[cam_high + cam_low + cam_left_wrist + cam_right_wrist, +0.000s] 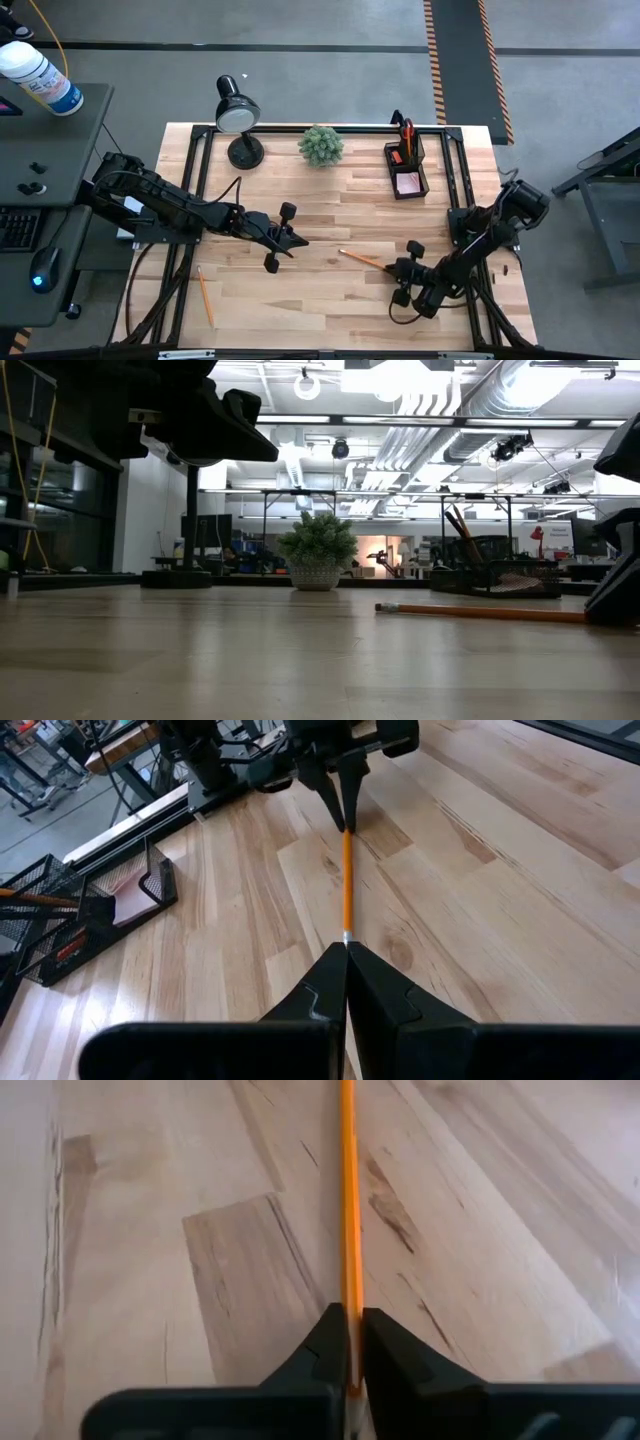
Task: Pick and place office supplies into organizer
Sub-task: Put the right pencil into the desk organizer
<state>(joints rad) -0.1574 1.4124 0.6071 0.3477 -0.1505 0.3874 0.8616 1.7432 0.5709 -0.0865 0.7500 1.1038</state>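
The organizer (pixel 406 165) stands at the far right of the table (pixel 330 210), well apart from my right gripper (pixel 392 269), which is pinched on one end of the orange pencil (pixel 360 258) lying flat near the front right. Gripped so near its tip, the pencil could droop or swivel on lifting and catch the mesh rim. It looks thin, straight and smooth. A second pencil (pixel 204 296) lies front left. My left gripper (pixel 296 240) hangs mid-table, fingers pressed together on nothing
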